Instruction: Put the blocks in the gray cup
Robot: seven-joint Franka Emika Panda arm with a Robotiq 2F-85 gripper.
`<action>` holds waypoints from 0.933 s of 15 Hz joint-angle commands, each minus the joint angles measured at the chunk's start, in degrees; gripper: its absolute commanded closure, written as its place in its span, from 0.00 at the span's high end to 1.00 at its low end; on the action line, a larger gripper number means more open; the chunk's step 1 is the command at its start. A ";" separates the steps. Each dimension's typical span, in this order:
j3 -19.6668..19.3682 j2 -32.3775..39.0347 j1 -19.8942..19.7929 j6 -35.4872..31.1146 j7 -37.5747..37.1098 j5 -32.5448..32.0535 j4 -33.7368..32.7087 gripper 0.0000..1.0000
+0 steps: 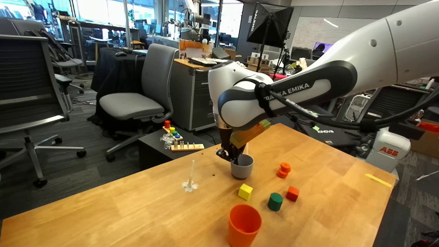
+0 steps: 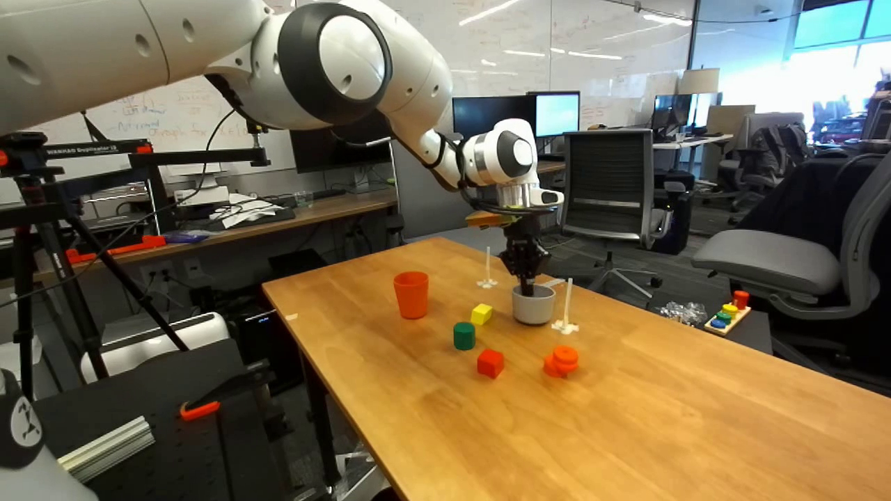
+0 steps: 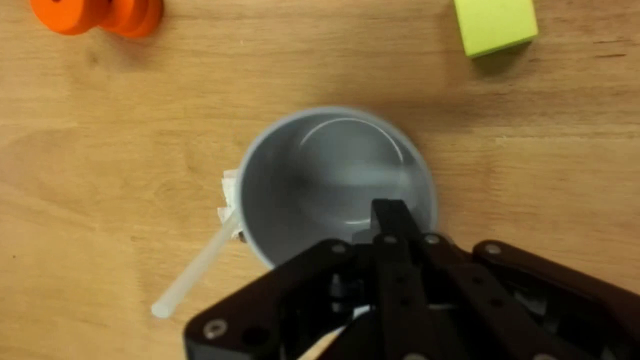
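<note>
Orange cup (image 1: 240,237): upright, nearest. Green block (image 1: 275,201), red block (image 1: 292,194), yellow block (image 1: 245,192): laid apart on table (image 1: 154,212), likely for single grasping. Orange knob (image 1: 284,170): set beyond red block. Gray cup (image 1: 242,171): upright, no block seen inside. Claw (image 3: 391,206): clenched, nothing seen grasped; held partly within gray cup, perhaps for nudging it.

Bright daylight admitted by windows (image 1: 99,13); panes burnt out to white in both exterior views. Streaks of light reflected by the whiteboard (image 2: 612,66). Counter (image 1: 137,206) well lit. In the wrist view, soft shadow cast beside the yellow block (image 3: 497,25); glare caught in thin arcs inside the gray cup (image 3: 267,200), its rim seemingly blurred. Gripper (image 3: 395,212) rendered near-black, fine detail swallowed.
</note>
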State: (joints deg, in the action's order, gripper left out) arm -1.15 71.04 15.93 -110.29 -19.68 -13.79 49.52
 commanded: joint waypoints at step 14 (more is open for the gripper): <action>0.09 -28.17 6.72 -12.14 -1.77 -1.65 35.64 0.18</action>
State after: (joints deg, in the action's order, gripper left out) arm -1.04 50.62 20.80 -121.28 -19.84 -14.45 74.58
